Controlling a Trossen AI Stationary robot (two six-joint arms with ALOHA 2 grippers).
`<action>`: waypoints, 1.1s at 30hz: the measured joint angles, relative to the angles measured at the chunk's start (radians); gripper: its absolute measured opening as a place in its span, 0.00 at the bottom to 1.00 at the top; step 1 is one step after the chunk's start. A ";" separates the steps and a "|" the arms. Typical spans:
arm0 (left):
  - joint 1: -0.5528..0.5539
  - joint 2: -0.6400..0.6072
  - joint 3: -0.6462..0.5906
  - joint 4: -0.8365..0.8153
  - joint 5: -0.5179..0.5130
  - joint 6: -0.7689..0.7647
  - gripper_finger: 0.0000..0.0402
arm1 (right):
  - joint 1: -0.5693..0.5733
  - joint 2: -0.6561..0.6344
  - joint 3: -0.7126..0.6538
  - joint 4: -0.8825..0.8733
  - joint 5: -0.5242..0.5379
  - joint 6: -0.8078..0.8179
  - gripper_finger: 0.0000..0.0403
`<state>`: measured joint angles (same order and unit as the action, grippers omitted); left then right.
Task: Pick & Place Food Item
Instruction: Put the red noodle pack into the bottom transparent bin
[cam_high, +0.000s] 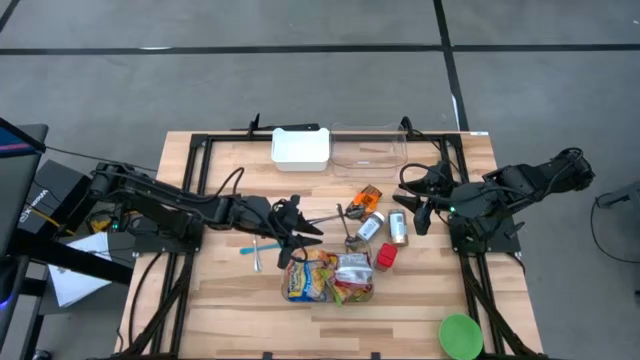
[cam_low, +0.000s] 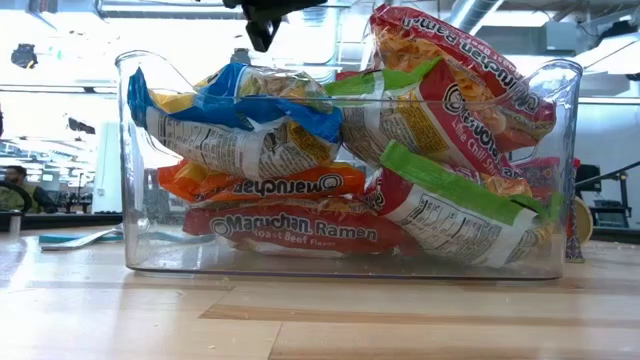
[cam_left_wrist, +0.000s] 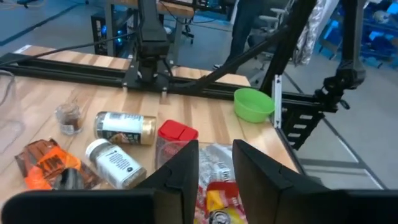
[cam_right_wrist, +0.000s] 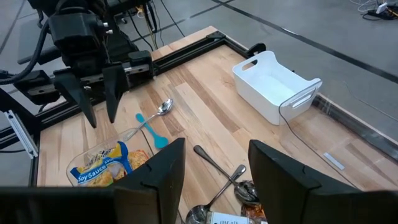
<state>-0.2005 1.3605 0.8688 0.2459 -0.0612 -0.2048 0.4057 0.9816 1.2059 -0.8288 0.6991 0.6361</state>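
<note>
the left tool (cam_high: 290, 238) hovers over the clear bin (cam_high: 330, 277) of ramen packets (cam_high: 310, 278), fingers parted and empty. the bin sits on the table (cam_high: 420, 300) just below and toward the right arm, long axis across the table. the packets lie nearest the left arm. the right tool (cam_high: 415, 203) waits beside the jars (cam_high: 397, 228), also released; which packet is targeted is unclear.
</note>
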 joint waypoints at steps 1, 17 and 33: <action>0.000 0.000 0.000 0.004 0.000 -0.004 0.22 | 0.000 0.000 0.000 0.000 0.000 0.000 0.42; 0.033 -0.048 0.000 0.055 0.018 0.020 0.20 | 0.039 0.000 0.000 0.000 -0.002 0.012 0.42; -0.064 0.336 0.157 0.258 0.007 0.021 0.02 | 0.039 0.000 0.000 -0.003 0.005 0.019 0.42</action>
<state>-0.2645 1.6963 1.0260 0.5040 -0.0540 -0.1841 0.4450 0.9817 1.2057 -0.8321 0.7036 0.6552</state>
